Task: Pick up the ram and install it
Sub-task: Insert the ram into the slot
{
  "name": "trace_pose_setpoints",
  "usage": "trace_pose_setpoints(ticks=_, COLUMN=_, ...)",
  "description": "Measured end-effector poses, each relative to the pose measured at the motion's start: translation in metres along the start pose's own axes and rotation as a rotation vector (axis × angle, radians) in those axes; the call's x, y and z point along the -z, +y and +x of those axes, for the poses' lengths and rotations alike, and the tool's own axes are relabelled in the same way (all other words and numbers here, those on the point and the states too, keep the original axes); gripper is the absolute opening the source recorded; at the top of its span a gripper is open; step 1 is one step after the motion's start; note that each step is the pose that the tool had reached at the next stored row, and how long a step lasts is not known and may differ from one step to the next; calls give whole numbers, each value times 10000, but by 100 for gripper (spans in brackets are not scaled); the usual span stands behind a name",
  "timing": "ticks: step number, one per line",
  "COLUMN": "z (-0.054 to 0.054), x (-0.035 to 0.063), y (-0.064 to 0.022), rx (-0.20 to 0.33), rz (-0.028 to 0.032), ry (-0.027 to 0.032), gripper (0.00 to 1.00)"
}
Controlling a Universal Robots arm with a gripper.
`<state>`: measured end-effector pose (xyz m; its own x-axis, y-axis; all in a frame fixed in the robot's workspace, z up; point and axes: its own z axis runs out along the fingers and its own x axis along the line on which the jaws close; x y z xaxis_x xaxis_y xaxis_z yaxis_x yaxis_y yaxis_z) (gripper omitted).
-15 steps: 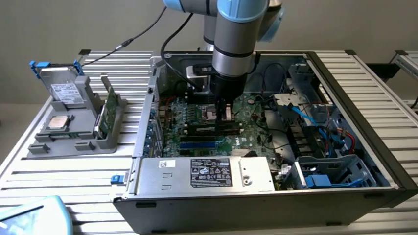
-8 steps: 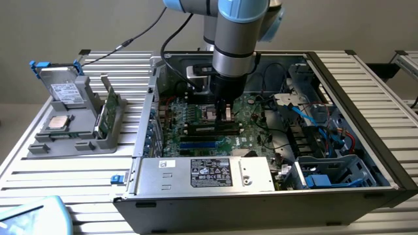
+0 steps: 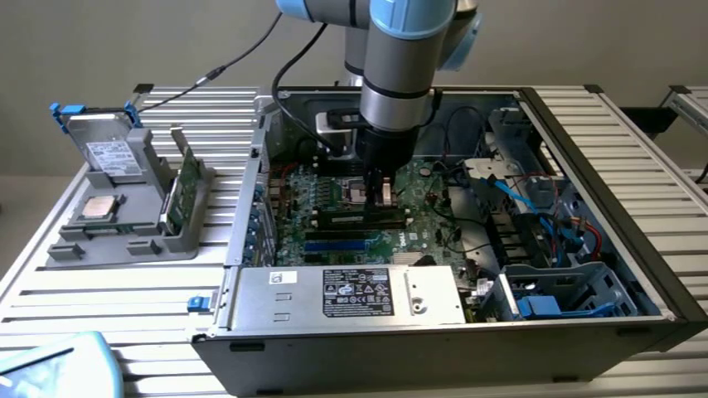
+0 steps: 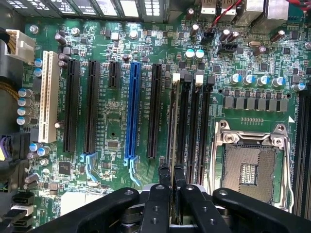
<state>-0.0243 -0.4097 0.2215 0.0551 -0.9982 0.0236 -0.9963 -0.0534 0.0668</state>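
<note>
Ram [image 4: 170,121]: holding it edge-on in narrowly set jaws by top edge, mid-length, at memory slots [image 4: 197,121] beside processor socket [image 4: 252,167], inside case [image 3: 619,166] near middle of surface [image 3: 122,290]. Judging it light, stiff, brittle under twist; gripping bare edge, avoiding chips and contacts.

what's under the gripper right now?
The ram, edge-on, pinched by the gripper over the memory slots. Whether its bottom edge sits in a slot is covered.
</note>
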Motion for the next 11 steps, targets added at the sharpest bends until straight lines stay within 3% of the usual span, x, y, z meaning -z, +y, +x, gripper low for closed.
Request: trace_pose_setpoints(ticks=11, z=3, x=-13, y=-7, rx=0, rz=-2, ry=0, gripper=14)
